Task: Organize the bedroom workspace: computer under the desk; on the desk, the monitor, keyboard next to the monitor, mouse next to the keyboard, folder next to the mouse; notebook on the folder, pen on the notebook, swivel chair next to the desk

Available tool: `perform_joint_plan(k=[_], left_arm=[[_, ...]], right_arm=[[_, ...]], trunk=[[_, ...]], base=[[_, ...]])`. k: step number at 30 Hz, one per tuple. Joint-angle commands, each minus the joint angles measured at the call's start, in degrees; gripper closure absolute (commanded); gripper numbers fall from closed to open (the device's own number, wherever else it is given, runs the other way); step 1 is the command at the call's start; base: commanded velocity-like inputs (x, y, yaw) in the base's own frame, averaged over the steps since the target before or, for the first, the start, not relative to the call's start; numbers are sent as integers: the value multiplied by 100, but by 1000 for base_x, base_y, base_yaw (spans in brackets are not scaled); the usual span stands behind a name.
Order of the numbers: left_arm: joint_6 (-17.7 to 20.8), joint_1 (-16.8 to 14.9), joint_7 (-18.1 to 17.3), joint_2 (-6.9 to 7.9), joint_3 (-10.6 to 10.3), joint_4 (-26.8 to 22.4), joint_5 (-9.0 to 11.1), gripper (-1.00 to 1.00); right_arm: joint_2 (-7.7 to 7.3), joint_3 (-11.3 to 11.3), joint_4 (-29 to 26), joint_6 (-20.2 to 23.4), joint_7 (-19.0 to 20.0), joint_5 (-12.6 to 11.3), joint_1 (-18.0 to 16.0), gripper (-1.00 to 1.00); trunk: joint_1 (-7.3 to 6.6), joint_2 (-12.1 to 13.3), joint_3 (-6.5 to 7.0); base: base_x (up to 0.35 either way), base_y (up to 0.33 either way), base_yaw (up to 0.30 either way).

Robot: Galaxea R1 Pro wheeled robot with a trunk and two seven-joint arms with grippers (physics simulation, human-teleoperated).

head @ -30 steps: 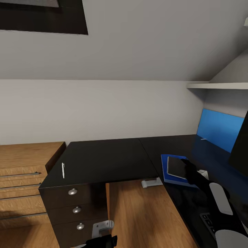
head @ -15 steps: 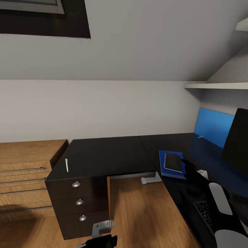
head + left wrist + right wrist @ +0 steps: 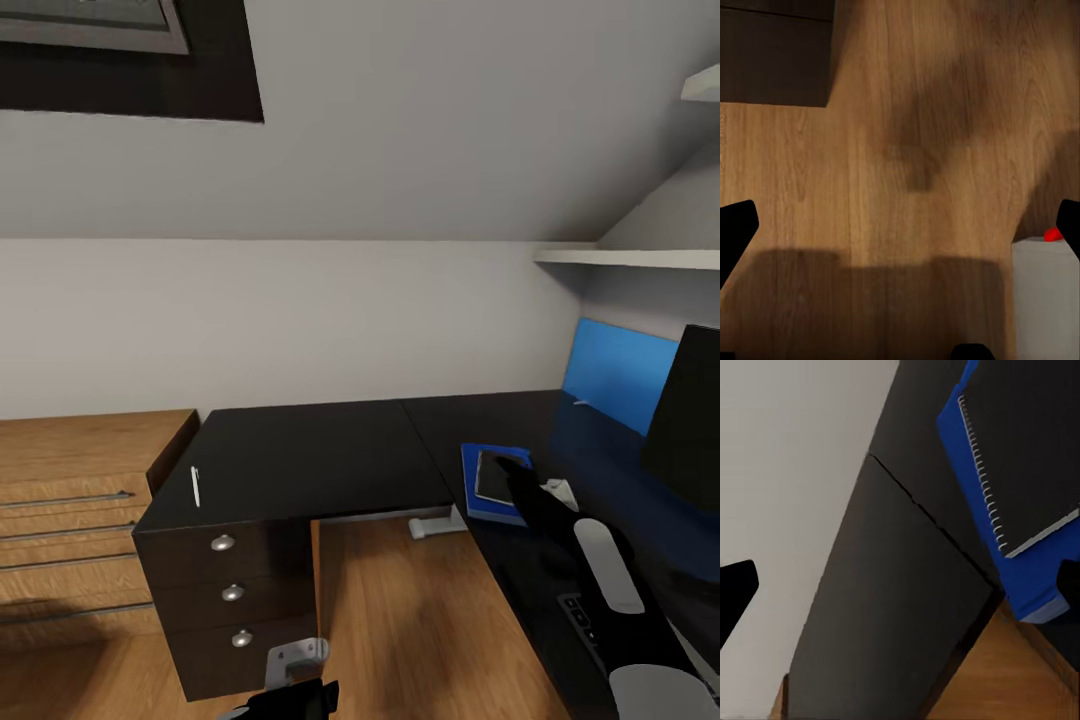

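On the desk (image 3: 300,455), right wing: one blue folder (image 3: 478,500) lying flat, one dark notebook (image 3: 494,478) stacked on it, near corner covered by the right gripper (image 3: 512,470). Monitor (image 3: 688,430) cut off by the frame edge; keyboard (image 3: 585,622) mostly hidden behind the right forearm. One white pen (image 3: 195,486) well apart, above three silver knobs (image 3: 223,543).

From the right wrist: spiral binding of the notebook (image 3: 1020,442) and folder (image 3: 1020,570) edge overhanging the desk (image 3: 892,600), fingertips (image 3: 735,589) spread wide, grasping nothing.

From the left wrist: wood floor (image 3: 907,150), pale case with red dot (image 3: 1044,300), fingertips (image 3: 735,225) wide apart, empty. Left gripper (image 3: 300,695) cropped at the head view's bottom edge.
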Motion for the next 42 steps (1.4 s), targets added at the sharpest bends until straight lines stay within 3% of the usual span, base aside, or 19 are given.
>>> perform_joint_plan(k=[1,2,3,4,5,6,7,10,14,16,22,34,42], left_arm=[[20,-9,31,8,-1,-9,13,-100],[20,-9,31,10,1,-9,13,-100],[19,-8,33,12,6,-9,8,-100],[19,-7,36,13,12,-9,3,-100],[19,-6,37,15,17,-9,1,-100],[19,-7,39,24,46,-4,-2,-100],[19,-8,39,27,59,-1,0,-100],[19,-9,40,28,76,3,2,-100],[19,-9,47,31,100,6,2,-100],[19,-10,45,68,257,8,3,-100],[19,-10,41,75,334,10,3,-100],[19,-9,40,76,342,10,3,-100],[27,-8,40,68,337,16,10,-100]], right_arm=[[-7,162,-247,26,-195,236,-4,-100],[-9,217,-347,30,-272,349,-3,-100],[-8,360,-649,46,-569,701,-2,-100],[-4,446,-814,61,-777,902,-2,-100],[-2,493,-876,69,-867,981,-1,-100],[-1,825,-1025,105,-1082,1177,-1,-100],[-2,1039,-1073,106,-1136,1235,-1,-100],[-2,1333,-1128,91,-1193,1297,-1,-100],[-2,1494,-1181,108,-1215,1304,-1,-100],[0,1624,-1219,135,-1215,1299,6,-100],[-11,1779,-1229,137,-1213,1307,8,-100],[3,1808,-1249,137,-1206,1262,8,-100],[4,1808,-1250,106,-1206,1261,8,-100]], trunk=[[-23,38,12],[-45,78,30],[-67,118,48],[-89,158,66],[-111,198,83],[-133,238,101],[-155,278,119],[-220,399,173],[-308,559,245],[-352,639,281],[-484,880,389],[-682,1241,550],[-857,1562,694]], base=[[0,0,0],[0,0,0],[0,0,0],[0,0,0],[0,0,0],[0,0,0],[0,0,0],[0,0,0],[0,0,0],[0,0,0],[0,0,0],[0,0,0],[0,0,265]])
